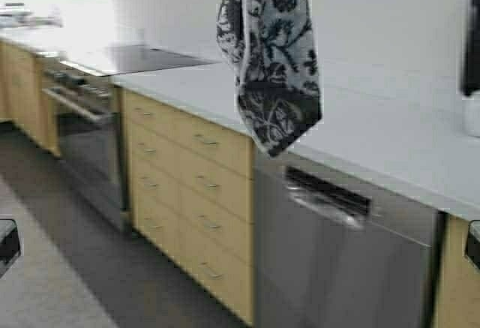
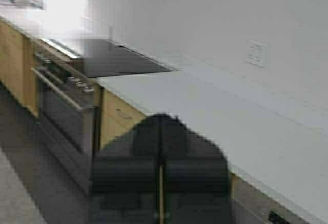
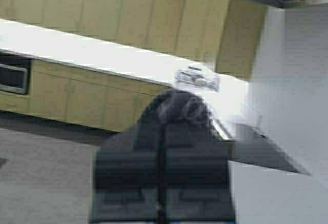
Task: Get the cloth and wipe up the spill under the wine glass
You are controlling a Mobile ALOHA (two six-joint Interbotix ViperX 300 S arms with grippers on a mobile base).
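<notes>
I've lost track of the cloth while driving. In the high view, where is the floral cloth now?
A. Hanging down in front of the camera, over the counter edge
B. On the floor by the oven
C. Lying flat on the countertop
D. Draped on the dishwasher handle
A: the cloth hangs from the top of the high view, its pointed end dangling past the countertop edge above the dishwasher.

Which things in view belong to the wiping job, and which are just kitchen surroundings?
Job: cloth, hanging over the counter; no glass or spill in view.

Surroundings: cooktop, oven, drawers, dishwasher, wall socket.
</notes>
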